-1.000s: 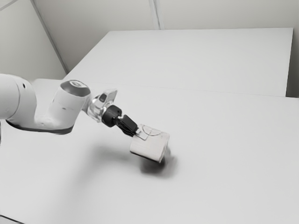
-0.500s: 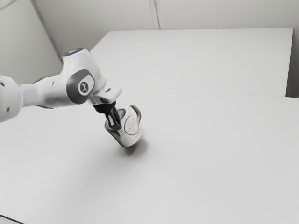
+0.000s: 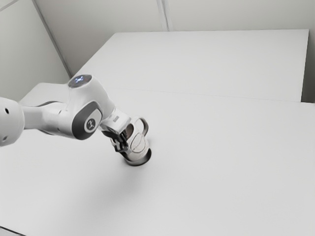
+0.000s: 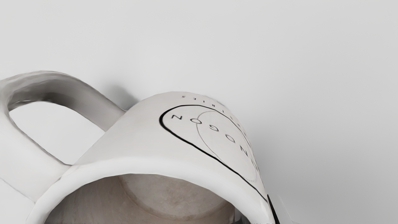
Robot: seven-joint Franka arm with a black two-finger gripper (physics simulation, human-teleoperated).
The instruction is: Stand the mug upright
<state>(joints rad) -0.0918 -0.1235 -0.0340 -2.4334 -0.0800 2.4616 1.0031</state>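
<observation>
White mug (image 3: 139,149), brownish int. (image 4: 174,196), tilted, in pincer (image 3: 121,146)

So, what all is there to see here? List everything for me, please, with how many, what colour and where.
Mug: one, white with a brownish inside, tilted in the pincer's grip over the near table.
Handle: one, white, on the mug's side.
Print: one, black ring and letters, on the mug's outside.
Near table: one, white, under the mug.
Far table: one, white, beyond the near one.
Walls: count unclear, pale grey, behind.
Arm: one, white and dark grey, from the exterior view's left.
Pincer: one, black, at the mug's rim.
</observation>
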